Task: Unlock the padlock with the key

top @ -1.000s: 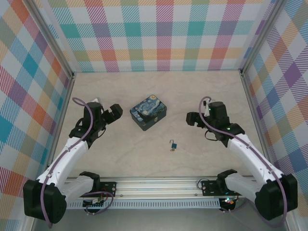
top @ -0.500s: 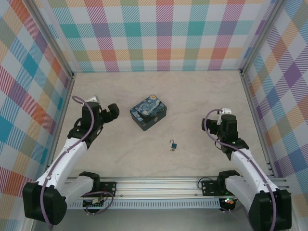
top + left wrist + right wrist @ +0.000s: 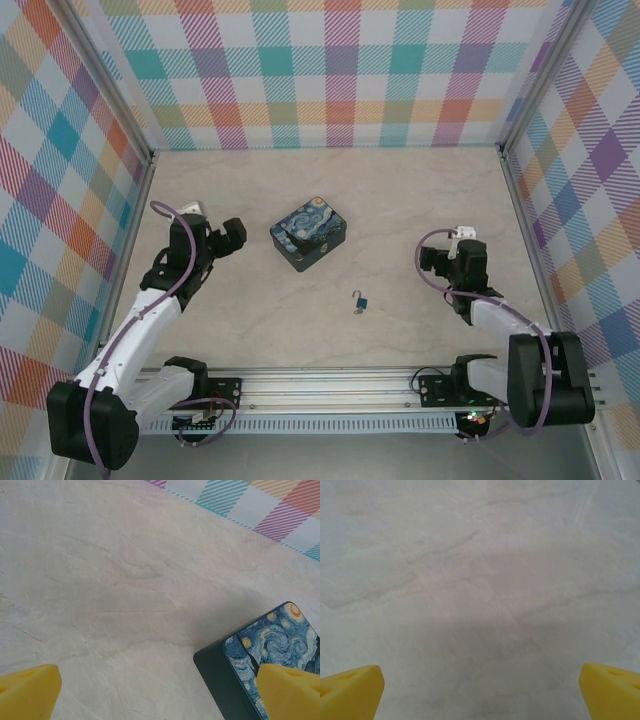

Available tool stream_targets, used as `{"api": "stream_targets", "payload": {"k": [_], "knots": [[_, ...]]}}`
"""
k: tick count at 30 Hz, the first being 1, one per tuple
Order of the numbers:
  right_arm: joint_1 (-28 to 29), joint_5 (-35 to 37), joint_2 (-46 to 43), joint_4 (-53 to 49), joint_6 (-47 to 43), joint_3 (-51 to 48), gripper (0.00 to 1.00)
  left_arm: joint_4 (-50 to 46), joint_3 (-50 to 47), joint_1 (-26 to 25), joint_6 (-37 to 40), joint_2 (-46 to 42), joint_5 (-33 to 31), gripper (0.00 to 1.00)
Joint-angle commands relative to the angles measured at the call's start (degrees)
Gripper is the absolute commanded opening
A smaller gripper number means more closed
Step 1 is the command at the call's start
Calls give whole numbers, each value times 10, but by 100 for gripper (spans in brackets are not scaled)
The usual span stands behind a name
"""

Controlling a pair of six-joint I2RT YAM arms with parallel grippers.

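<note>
The padlock [image 3: 362, 300], tiny with a blue body and a thin silvery shackle, lies on the pale table in front of the painted box. A dark sliver, the key [image 3: 356, 311], lies at its lower left; I cannot tell whether they touch. My left gripper [image 3: 233, 234] hovers left of the box, open, yellow fingertips [image 3: 27, 692] wide apart over bare table [image 3: 125, 605]. My right gripper [image 3: 428, 260] is off to the padlock's right, open, its fingertips [image 3: 350, 690] at the frame corners with nothing between them.
A rectangular box [image 3: 308, 232] printed with a swirling blue-yellow night sky stands mid-table; its corner [image 3: 260, 655] lies close by my left gripper's right finger. Checked walls [image 3: 330, 70] close the back and both sides. A metal rail [image 3: 330, 385] runs along the near edge.
The right arm has pulled back to the right and toward the near edge, folding up. The left gripper has shifted slightly left. Padlock, key and box have not moved.
</note>
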Motion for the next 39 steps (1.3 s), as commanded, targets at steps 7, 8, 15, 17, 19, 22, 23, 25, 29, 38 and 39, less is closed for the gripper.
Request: {"api": "stream_targets", "payload": {"k": [7,8,15,17,19,22,23,25,29,38,39], "knots": [[-9,-97,72,189,-38,3,100,-7,-9,8,13,-2,-14,100],[-10,-100,88,222,-31,-7,100,-6,-10,7,14,0,-15,100],[-14,-118,183,259,-35,21,100,-6,-8,9,28,18,-24,100],[-37,-123,182,195,-6,53,100,-2,-12,8,31,22,-30,100],[-42,-133,184,207,-4,48,100,8,-19,8,36,25,-39,100],[-42,-132,183,207,-4,48,100,31,-38,8,49,28,-69,100],[-42,-132,184,210,-4,48,100,37,-44,8,53,28,-83,100],[-42,-132,184,208,-4,48,100,54,-59,8,68,30,-109,100],[-42,-132,183,208,-4,48,100,84,-85,8,111,38,-129,100],[-42,-132,183,208,-4,48,100,189,-158,9,173,60,-135,100],[-41,-132,184,208,-4,48,100,194,-162,8,178,66,-133,100]]}}
